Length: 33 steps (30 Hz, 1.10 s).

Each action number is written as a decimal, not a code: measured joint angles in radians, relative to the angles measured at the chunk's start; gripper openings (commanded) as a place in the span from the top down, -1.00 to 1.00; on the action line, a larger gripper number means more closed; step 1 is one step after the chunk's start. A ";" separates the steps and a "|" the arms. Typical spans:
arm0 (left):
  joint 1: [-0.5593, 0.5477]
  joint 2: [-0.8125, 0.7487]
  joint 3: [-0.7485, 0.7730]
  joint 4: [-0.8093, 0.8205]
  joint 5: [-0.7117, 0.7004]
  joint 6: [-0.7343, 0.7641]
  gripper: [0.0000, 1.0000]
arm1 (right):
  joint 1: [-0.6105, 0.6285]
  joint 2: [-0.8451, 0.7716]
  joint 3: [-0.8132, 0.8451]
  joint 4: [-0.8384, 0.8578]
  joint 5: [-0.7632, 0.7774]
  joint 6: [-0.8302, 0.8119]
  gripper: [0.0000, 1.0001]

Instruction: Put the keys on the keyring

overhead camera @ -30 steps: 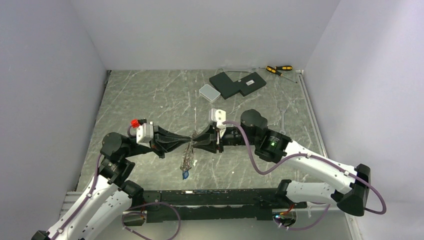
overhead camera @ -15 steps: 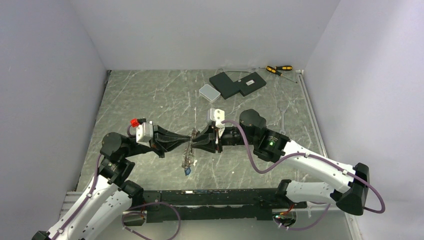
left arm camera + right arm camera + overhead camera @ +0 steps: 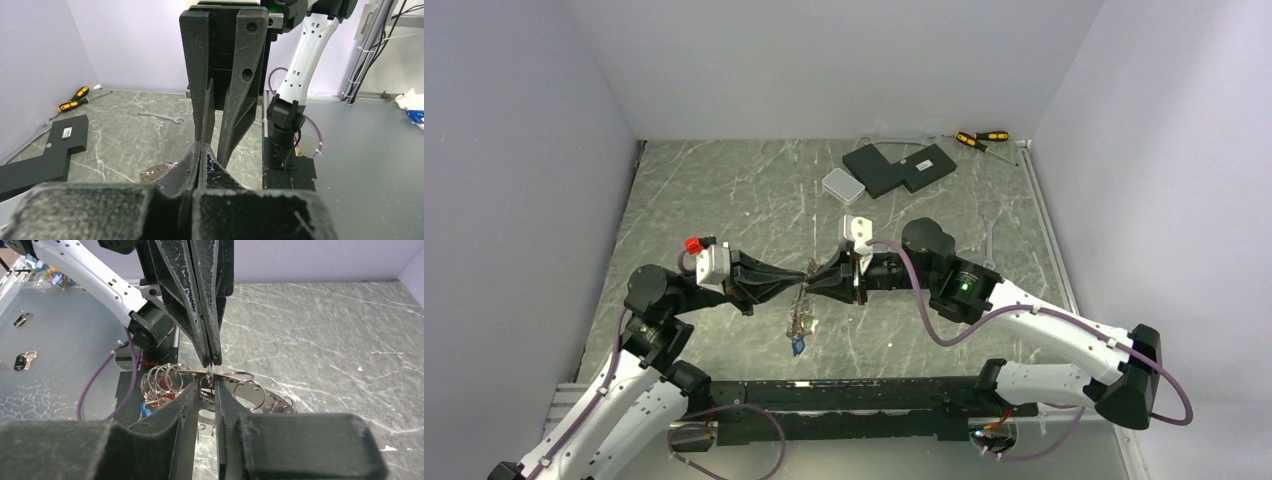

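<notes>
My two grippers meet tip to tip above the middle of the table. The left gripper is shut on a small split ring at the rim of the keyring, a flat silver plate with several wire rings through its holes. The keyring hangs below the tips, and part of it shows beside the left fingers. The keys dangle under it, with a red head and a blue one. The right gripper stands narrowly open, a small ring in the gap between its fingers.
At the back lie a black box, a small white case and two screwdrivers. A silver wrench lies at the right. Two loose keys lie on the metal ledge beyond the table's edge.
The right gripper's jaws have narrowed and its arm has edged left toward the left gripper's tips. The hanging keyring has swung slightly. The left gripper stays shut.
</notes>
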 measured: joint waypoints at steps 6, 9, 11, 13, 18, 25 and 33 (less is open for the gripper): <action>0.000 0.000 0.000 0.000 -0.001 0.000 1.00 | 0.000 0.010 0.004 0.006 0.001 0.003 0.86; 0.001 0.000 0.000 0.000 -0.001 0.000 1.00 | 0.000 0.011 0.004 0.008 0.007 0.007 1.00; 0.002 0.000 0.000 0.000 -0.002 0.000 1.00 | 0.000 0.012 0.005 0.007 0.008 0.009 1.00; 0.003 0.000 0.000 0.000 -0.003 0.000 1.00 | 0.000 0.013 0.008 0.007 0.009 0.010 1.00; 0.003 0.002 0.004 -0.029 0.000 0.024 0.47 | 0.000 0.014 0.015 -0.014 0.011 0.007 1.00; 0.003 0.054 0.071 -0.186 0.010 0.127 -0.17 | 0.000 0.036 0.145 -0.306 0.052 -0.072 1.00; 0.003 0.068 0.095 -0.295 0.039 0.201 -0.01 | 0.000 0.083 0.286 -0.628 0.105 -0.171 1.00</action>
